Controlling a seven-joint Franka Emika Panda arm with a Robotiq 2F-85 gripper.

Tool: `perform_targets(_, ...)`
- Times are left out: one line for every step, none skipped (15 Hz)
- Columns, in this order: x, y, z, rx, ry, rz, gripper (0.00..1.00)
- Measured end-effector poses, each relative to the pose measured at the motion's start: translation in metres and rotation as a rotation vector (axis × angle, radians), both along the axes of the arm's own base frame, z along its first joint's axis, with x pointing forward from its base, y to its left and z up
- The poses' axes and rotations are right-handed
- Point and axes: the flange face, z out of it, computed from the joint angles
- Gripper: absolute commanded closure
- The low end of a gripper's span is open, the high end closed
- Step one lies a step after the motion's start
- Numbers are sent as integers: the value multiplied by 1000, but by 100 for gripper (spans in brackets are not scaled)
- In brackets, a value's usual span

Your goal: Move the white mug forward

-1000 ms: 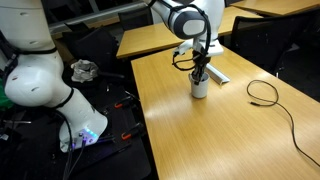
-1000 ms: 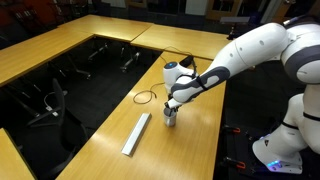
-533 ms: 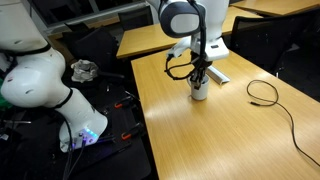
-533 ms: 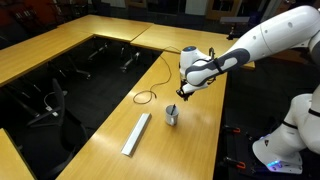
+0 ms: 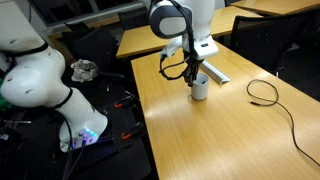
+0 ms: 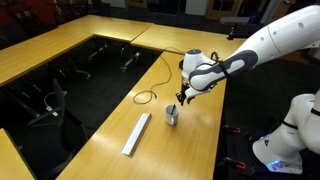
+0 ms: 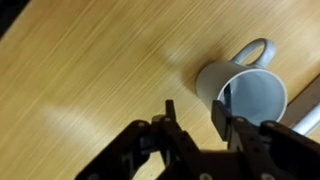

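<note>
White mug point(image 7: 245, 95) point(image 5: 199, 88) point(image 6: 171, 117) stands upright on the wooden table point(image 7: 80, 70), just off the tip of one of the jaws, its handle turned away from them. The jaws are parted and empty, with bare table between them, and hang just above the mug in both exterior views. A flat white-grey bar point(image 6: 136, 133) lies near the mug, apart from it.
</note>
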Motion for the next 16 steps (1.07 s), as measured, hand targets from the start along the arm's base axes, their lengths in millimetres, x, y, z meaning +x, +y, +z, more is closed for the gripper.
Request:
perform_targets(2, 6, -3, -1, -7, 7, 16)
perform_targets(4, 11, -7, 0, -13, 11, 8)
perform_targets(6, 15, -13, 1, -15, 14, 1)
perform_targets(8, 18, -19, -1, -20, 17, 0)
perform_targets(10, 21, -25, -6, -23, 19, 0)
perform_targets(12, 23, -33, -10, -26, 20, 0)
perform_targets(13, 23, -40, -15, -29, 18, 0)
perform_targets(15, 23, -47, -20, -32, 14, 1)
perform_targets(16, 22, -54, -24, -32, 8, 19)
perform_targets(18, 21, -60, -26, -29, -1, 26)
perform_targets(20, 21, -66, -26, -21, -4, 29)
perform_targets(22, 20, -70, -26, -16, -2, 35)
perform_targets(24, 21, -74, -27, -12, 0, 44)
perform_targets(25, 22, -76, -28, -9, 2, 51)
perform_targets(26, 22, -78, -28, -8, 4, 60)
perform_targets(27, 23, -79, -29, -7, 6, 67)
